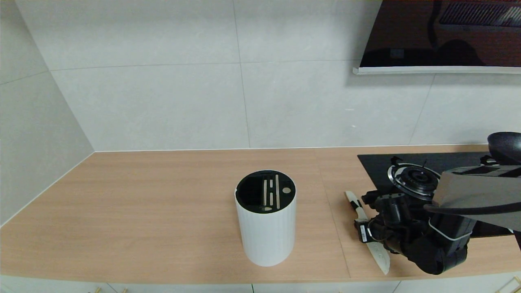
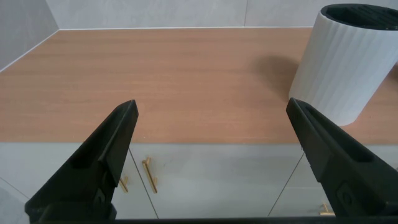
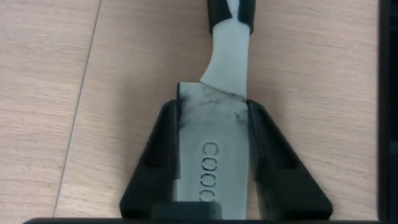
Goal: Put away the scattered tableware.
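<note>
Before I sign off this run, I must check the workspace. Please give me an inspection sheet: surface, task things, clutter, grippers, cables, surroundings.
Surface: wooden counter, no spills seen.
Job's things: white holder upright mid-counter, slotted black top; knife flat on the counter to its right, beside the hob.
Clutter: nothing seen.
Grippers: right gripper shut on the knife's blade; left gripper open, in front of the counter's front edge.
Cables: nothing seen.
Surroundings: tiled wall, dark pan at the hob, hood above.
</note>
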Available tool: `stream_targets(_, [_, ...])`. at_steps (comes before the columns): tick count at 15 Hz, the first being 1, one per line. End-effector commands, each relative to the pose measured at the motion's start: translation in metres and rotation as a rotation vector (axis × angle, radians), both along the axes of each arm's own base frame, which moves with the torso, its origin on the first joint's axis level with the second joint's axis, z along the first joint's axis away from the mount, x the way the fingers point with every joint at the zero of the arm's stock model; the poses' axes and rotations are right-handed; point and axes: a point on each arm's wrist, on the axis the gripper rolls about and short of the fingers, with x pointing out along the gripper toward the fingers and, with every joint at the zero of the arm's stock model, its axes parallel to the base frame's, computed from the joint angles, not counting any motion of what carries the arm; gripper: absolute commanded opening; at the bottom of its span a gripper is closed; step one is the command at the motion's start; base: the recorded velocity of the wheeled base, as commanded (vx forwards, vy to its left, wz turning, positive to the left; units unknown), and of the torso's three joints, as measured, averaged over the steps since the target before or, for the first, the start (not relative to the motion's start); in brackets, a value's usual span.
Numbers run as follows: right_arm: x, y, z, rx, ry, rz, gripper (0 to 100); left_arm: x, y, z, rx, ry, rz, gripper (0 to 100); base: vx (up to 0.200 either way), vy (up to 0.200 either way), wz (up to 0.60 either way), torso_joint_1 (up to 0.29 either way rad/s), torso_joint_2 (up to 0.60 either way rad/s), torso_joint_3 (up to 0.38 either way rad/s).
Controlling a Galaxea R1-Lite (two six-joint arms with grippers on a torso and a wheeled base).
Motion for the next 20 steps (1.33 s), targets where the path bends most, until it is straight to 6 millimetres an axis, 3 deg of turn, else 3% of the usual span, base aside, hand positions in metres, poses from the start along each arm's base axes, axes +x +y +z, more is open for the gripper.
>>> stream_targets(1, [0.0,0.0,0.0,-0.001,0.0,0.0,0,0.0,0.0,0.0,0.0,0.002,0.0,100,0.0,0.0,0.0,0.0,0.0,0.0])
stream_targets(5, [0.0,0.0,0.017,0.007,-0.062,-0.014,0,0.0,0.0,0.0,0.0,0.002,0.0,100,0.0,0.0,0.0,0.0,0.0,0.0])
stream_targets(11, [-0.025,-0.004,0.106,0.072,-0.276,-0.014,0,0.0,0.0,0.0,0.007,0.003,0.001,100,0.0,0.0,0.0,0.0,0.0,0.0])
stream_targets(15, [-0.047,0.006,0.141,0.114,-0.366,0.038,0,0.0,0.0,0.001,0.027,-0.004,-0.003,100,0.0,0.0,0.0,0.0,0.0,0.0])
stream_targets(18, [-0.051,0.014,0.155,0.138,-0.408,0.068,0,-0.006,-0.002,0.019,0.012,-0.065,-0.1,100,0.0,0.0,0.0,0.0,0.0,0.0])
stream_targets(20, [-0.049,0.021,0.177,0.169,-0.482,0.09,0,-0.005,-0.006,0.03,0.005,-0.005,-0.32,100,0.0,0.0,0.0,0.0,0.0,0.0])
